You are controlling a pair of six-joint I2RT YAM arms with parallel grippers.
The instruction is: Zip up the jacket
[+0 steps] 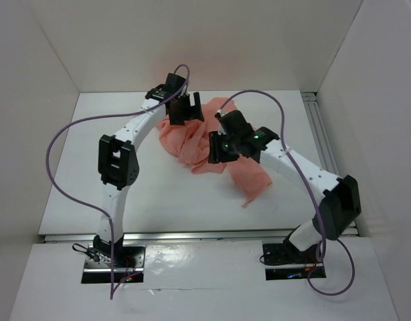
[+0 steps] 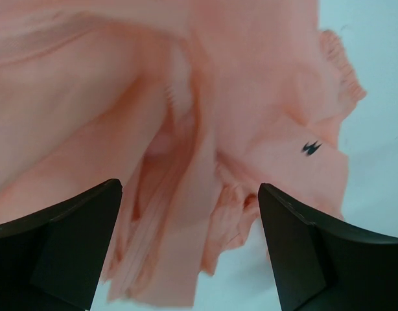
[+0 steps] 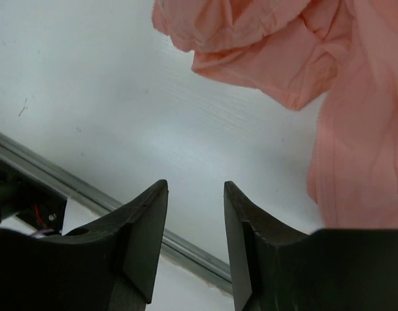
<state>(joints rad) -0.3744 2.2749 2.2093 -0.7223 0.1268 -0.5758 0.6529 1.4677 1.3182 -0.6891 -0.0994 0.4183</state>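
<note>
A white table point(image 1: 165, 194) stood between plain white walls point(image 1: 212, 40) — at nine, twelve and three o'clock — and a metal rail point(image 1: 324, 137) ran along its three o'clock side.

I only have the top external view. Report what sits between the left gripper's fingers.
Observer: Nothing is clamped. The left gripper stands wide open over the crumpled salmon-pink fabric jacket.
Operator: Now check the right one.
Observer: The right gripper is open too, empty, with bare white table showing between its fingers; the jacket lies off to one side.
Operator: Give me a landmark on the fabric.
Observer: The left wrist view shows a small black mark near a gathered cuff.
</note>
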